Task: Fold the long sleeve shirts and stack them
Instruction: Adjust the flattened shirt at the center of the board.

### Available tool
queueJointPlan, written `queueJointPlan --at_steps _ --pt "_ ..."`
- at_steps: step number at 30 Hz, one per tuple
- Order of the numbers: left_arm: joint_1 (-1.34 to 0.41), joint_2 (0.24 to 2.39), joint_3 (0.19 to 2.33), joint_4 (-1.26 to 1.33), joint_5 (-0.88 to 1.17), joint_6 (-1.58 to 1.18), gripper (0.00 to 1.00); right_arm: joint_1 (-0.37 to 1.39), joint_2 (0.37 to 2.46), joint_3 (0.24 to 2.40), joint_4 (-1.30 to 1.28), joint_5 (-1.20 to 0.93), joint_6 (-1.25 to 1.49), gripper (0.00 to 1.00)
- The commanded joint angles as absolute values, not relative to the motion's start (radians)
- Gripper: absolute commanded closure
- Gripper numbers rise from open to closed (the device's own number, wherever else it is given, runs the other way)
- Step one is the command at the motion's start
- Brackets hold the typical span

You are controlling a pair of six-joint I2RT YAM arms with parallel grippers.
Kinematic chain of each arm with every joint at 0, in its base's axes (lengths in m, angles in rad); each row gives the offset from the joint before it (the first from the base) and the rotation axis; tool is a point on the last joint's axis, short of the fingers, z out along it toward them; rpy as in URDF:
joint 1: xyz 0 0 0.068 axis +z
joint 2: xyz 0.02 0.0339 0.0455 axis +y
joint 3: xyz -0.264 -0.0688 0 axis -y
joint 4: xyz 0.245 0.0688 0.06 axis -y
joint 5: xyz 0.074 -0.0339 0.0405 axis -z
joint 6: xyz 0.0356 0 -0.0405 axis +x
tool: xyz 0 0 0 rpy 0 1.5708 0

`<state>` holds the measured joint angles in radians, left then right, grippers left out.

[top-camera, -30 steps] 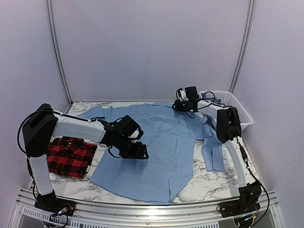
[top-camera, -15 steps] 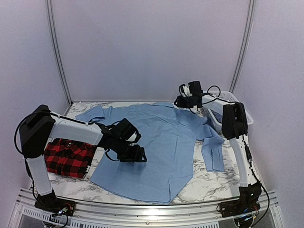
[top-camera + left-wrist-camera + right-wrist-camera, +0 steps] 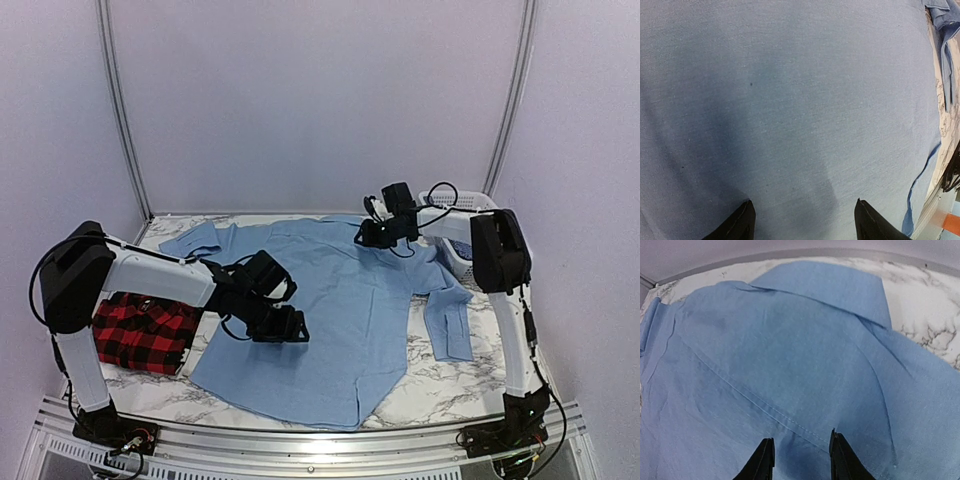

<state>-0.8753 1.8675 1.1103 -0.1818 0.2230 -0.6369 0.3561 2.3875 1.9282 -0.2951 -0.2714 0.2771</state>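
The light blue shirt [image 3: 350, 300] lies spread flat on the marble table, collar at the far edge. Its left sleeve [image 3: 190, 240] is bunched at the back left and its right sleeve [image 3: 450, 325] is bent down along the right side. The red-and-black plaid shirt [image 3: 145, 335] lies folded at the near left. My left gripper [image 3: 290, 325] is open just above the middle of the blue shirt [image 3: 790, 100], nothing between its fingers [image 3: 802, 222]. My right gripper [image 3: 365, 237] is partly open low over the blue shirt's shoulder seam near the collar [image 3: 790, 365], fingers apart [image 3: 801, 452].
A white plastic basket [image 3: 470, 200] stands at the back right corner, partly behind my right arm. Bare marble table [image 3: 440, 385] shows along the near right and beyond the collar [image 3: 930, 315]. Grey walls enclose the table on three sides.
My right gripper has moved from beside the basket leftward and down onto the shirt's shoulder area. The shirt's left sleeve has not moved. My left gripper has barely moved.
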Motion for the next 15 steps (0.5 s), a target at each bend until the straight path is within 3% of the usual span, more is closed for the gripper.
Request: queueJointPlan --at_steps 1,7,15 --pt "-0.893 1.866 1.082 -0.229 0.232 -0.636 0.30 0.350 2.422 1.941 -0.303 -0.238 0.313 0.66" --pt "-0.914 1.898 1.108 -0.229 0.235 -0.635 0.30 0.312 2.511 2.037 -0.376 -0.219 0.324 0.67" --pt "-0.943 1.963 1.175 -0.212 0.230 -0.657 0.30 0.249 2.755 2.387 -0.501 -0.271 0.315 0.65"
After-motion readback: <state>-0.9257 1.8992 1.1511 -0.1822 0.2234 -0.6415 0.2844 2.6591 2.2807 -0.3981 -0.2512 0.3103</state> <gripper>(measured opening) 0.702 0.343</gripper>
